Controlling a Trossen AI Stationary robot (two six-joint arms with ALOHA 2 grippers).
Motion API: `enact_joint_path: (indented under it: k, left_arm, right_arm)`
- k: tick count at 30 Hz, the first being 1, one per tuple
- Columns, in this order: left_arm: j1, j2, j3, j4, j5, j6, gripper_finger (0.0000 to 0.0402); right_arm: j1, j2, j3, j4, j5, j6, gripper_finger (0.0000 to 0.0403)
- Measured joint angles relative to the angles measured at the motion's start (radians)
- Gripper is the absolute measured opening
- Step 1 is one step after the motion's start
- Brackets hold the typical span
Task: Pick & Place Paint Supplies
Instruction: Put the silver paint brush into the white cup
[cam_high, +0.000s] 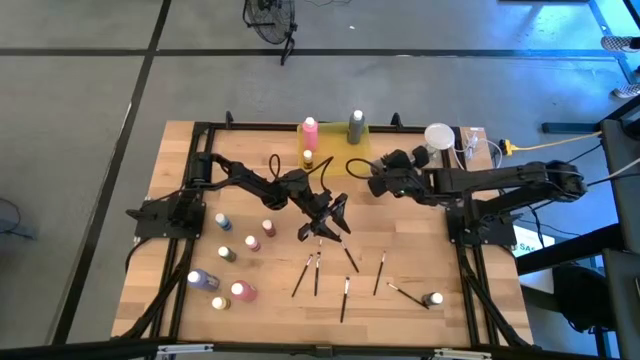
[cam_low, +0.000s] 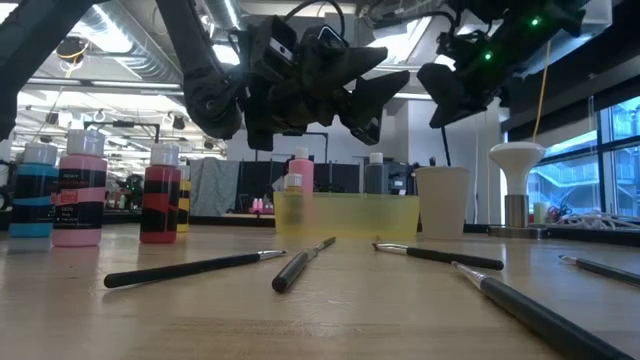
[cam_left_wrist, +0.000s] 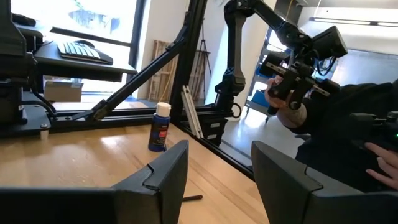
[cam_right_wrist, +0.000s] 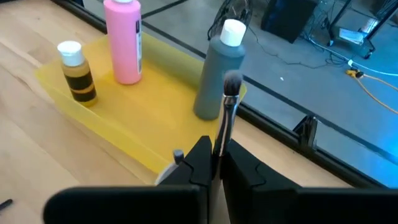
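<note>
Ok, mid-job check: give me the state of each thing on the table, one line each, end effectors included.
Right end effector: shut on a paintbrush, bristles forward, above the cup beside the yellow tray.
Left end effector: open, empty, over mid-table.
Yellow tray: holds three upright bottles.
Pink bottle: upright in tray.
Grey bottle: upright in tray, capped.
Small dark bottle: upright in tray, capped.
Loose paintbrushes: lying flat on table.
Remaining bottles: on table, mostly left side.

We can see only part of the handle of the paintbrush (cam_right_wrist: 229, 106) pinched in the right tool (cam_right_wrist: 217, 163); its fingers hide the rest. In the low view the nearest brush (cam_low: 545, 318) runs off the picture's bottom edge, and the bottle (cam_low: 34, 190) by the tabletop's left edge is partly cut off.
</note>
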Motion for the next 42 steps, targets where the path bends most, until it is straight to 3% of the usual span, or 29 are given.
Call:
enact_joint_path:
  k: [10, 23, 27, 34, 37, 42]
  left_arm:
    - [0.0, 0.0, 0.0, -0.001, 0.0, 0.0, 0.0171]
    - [0.0, 0.001, 0.0, -0.014, 0.0, -0.002, 0.0171]
    - [0.003, 0.001, 0.0, -0.031, 0.0, -0.009, 0.0171]
    - [0.015, 0.001, 0.0, -0.03, -0.003, -0.009, 0.0169]
    - [0.02, 0.001, 0.0, -0.03, -0.003, -0.009, 0.0169]
    - [0.02, 0.001, 0.0, -0.03, -0.003, -0.01, 0.0169]
  right_arm:
    - [-0.005, 0.037, 0.0, 0.016, -0.004, -0.013, 0.005]
    - [0.007, 0.026, 0.001, 0.057, -0.003, -0.09, 0.0057]
    - [0.05, 0.003, 0.071, 0.061, -0.154, -0.198, 0.0057]
    - [0.169, -0.004, 0.223, 0.06, -0.62, -0.333, 0.0057]
    - [0.233, -0.004, 0.253, 0.051, -0.678, -0.336, 0.0058]
    - [0.327, -0.004, 0.259, 0.038, -0.684, -0.369, 0.0058]
